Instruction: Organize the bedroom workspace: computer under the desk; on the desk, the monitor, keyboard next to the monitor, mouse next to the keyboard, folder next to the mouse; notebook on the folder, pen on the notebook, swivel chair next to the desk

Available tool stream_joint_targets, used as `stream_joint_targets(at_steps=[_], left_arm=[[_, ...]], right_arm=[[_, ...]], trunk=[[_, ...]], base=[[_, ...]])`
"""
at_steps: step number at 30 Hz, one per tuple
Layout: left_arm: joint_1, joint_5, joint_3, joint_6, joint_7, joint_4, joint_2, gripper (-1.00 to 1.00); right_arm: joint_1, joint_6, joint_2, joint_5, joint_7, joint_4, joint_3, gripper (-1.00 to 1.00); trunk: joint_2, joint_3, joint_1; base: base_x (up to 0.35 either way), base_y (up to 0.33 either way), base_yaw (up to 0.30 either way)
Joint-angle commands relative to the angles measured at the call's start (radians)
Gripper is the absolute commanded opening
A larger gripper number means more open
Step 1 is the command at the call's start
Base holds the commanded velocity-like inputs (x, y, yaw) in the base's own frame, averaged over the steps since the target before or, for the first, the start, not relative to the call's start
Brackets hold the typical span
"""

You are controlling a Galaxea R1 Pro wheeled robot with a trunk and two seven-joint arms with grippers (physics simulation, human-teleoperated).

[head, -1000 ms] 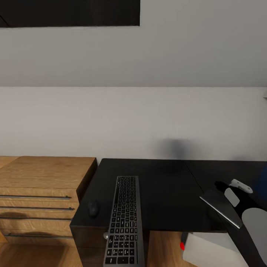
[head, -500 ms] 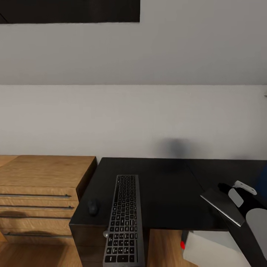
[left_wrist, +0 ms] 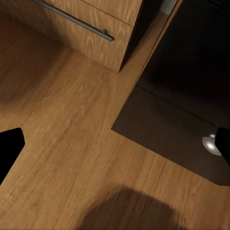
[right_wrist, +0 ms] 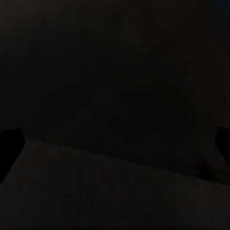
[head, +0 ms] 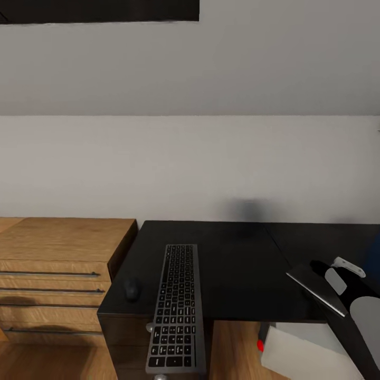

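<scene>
The notebook (head: 316, 288), a thin grey rectangle with a pale edge, is seen at a slant over the right part of the desk (head: 237, 264), with one corner raised toward the wall. It sits at the tip of the right arm (head: 352, 311), which enters from the lower right of the head view. The right gripper (head: 323, 277) stands wide open, although the fingers themselves are mostly hidden behind the cover.

From left to right in the head view:

- A light wood chest of drawers (head: 58, 264) with slim dark handles stands against the left end of the desk, well apart from the right gripper.
- The mouse (head: 132, 289), a small black oval, rests near the desk's left front corner.
- The keyboard (head: 176, 306), long, slim and dark grey, lies just beside the mouse. Its long axis runs from front to back, and its near end overhangs the desk's front edge.
- The computer (head: 301, 351), a pale box with a red light (head: 259, 345), stands on the floor under the desk, below the notebook.

In the left wrist view, the left gripper (left_wrist: 115, 148) hangs over the wood plank floor (left_wrist: 62, 134), beside the black drawer unit with a round silver knob (left_wrist: 211, 143). Its fingertips (left_wrist: 8, 148) stand wide apart with nothing between them.

The right wrist view is almost entirely dark. A faint flat edge crosses it; what the edge belongs to cannot be told.
</scene>
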Motion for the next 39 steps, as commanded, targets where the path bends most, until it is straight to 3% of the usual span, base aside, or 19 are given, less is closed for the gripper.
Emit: stream_joint_targets(at_steps=[1,8,13,17,39], left_arm=[[-0.001,0.01,-0.004,-0.009,0.005,-0.001,0.001,1.0],[-0.001,0.01,-0.004,-0.009,0.005,0.0,0.001,1.0],[-0.001,0.011,-0.004,-0.009,0.004,0.0,0.001,1.0],[-0.001,0.011,-0.005,-0.009,0.004,0.001,0.001,1.0],[-0.001,0.018,-0.005,-0.007,-0.006,0.018,0.003,1.0]], right_arm=[[0.0,0.004,0.0,-0.009,-0.005,-0.002,0.001,1.0],[0.0,0.005,0.0,-0.011,-0.005,-0.002,0.001,1.0],[0.0,0.006,0.0,-0.011,-0.005,-0.002,0.001,1.0],[0.0,0.006,0.001,-0.011,-0.004,-0.002,0.001,1.0],[0.0,-0.001,0.001,-0.011,0.002,-0.009,0.001,1.0]], trunk=[[-0.008,-0.004,0.004],[-0.057,-0.026,0.031],[-0.057,-0.026,0.031],[-0.085,-0.039,0.046],[-0.085,-0.039,0.046]], base=[[0.0,0.0,0.0],[0.0,0.0,0.0],[0.0,0.0,0.0],[0.0,0.0,0.0],[0.0,0.0,0.0]])
